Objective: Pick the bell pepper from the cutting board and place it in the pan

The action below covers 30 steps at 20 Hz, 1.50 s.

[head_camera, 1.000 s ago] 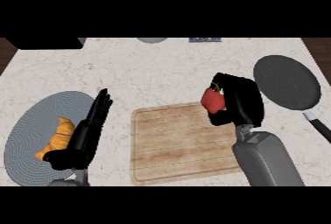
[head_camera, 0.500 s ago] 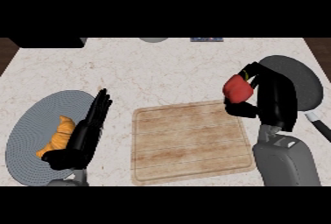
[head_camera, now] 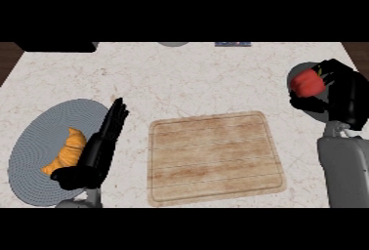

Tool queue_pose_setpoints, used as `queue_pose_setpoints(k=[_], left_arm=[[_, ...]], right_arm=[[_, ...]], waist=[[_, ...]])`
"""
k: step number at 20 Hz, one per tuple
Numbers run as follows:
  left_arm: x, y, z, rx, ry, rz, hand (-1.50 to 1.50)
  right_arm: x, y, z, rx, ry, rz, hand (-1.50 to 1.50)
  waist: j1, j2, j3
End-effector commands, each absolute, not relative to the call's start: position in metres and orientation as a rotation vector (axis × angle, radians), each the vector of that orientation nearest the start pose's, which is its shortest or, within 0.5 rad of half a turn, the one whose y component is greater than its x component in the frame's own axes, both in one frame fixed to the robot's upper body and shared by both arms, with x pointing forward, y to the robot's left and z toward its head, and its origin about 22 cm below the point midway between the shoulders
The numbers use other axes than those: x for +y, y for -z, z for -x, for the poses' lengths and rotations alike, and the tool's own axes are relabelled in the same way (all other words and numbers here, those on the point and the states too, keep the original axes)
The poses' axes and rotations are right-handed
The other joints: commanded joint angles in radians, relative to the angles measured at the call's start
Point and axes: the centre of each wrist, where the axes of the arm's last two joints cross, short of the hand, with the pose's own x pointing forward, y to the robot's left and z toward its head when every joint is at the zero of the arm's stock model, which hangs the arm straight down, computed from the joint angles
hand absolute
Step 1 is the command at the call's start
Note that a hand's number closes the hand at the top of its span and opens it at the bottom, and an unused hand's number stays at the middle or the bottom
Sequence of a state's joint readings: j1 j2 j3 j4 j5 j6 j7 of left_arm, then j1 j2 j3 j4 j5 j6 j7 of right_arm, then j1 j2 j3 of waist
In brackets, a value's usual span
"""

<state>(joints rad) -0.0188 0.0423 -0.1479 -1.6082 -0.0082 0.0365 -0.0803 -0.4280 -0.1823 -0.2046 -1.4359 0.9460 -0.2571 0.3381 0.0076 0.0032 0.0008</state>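
My right hand point(head_camera: 342, 95) is curled round a red bell pepper point(head_camera: 308, 83) and holds it over the dark pan point(head_camera: 298, 74) at the right edge. Most of the pan is hidden behind the hand and pepper. The wooden cutting board point(head_camera: 213, 156) lies bare in the middle of the counter. My left hand point(head_camera: 99, 146) rests open at the left, fingers straight and pointing away, beside the plate.
A grey round plate point(head_camera: 36, 141) at the left holds a croissant point(head_camera: 66, 151). A grey round object point(head_camera: 173, 43) and a dark item point(head_camera: 232, 44) sit at the counter's far edge. A black object point(head_camera: 56, 46) fills the far left corner.
My right hand has carried the bell pepper off the cutting board, rightward and away, until it is over the pan. The left hand has stayed still.
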Motion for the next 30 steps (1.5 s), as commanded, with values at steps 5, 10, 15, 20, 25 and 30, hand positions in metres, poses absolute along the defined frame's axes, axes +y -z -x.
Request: queue_pose_setpoints(k=[5,10,15,20,25,30], left_arm=[[0.2,-0.004,-0.249,-1.696,0.155,0.093,0.0],[0.199,-0.009,-0.252,-1.714,0.146,0.085,0.0],[0.183,-0.011,-0.248,-1.718,0.154,0.104,0.0],[0.178,-0.021,-0.255,-1.727,0.19,0.135,0.0],[0.188,-0.007,-0.248,-1.722,0.194,0.144,0.0],[0.19,-0.023,-0.255,-1.739,0.183,0.124,0.0]], right_arm=[[-0.369,-0.102,-0.362,-1.457,-0.198,1.478,1.5],[-0.391,-0.084,-0.382,-1.491,-0.064,1.464,1.5],[-0.419,-0.084,-0.386,-1.498,-0.051,1.457,1.5],[-0.429,-0.055,-0.376,-1.142,-0.263,1.24,-1.5],[-0.422,-0.046,-0.379,-1.172,-0.312,0.958,-1.5],[-0.422,-0.051,-0.382,-1.32,-0.233,0.966,-1.5]], waist=[[0.01,0.006,0.001],[0.031,0.014,0.002],[0.043,0.017,0.003],[0.076,0.029,0.002],[0.07,0.028,0.005],[0.069,0.028,0.007]])
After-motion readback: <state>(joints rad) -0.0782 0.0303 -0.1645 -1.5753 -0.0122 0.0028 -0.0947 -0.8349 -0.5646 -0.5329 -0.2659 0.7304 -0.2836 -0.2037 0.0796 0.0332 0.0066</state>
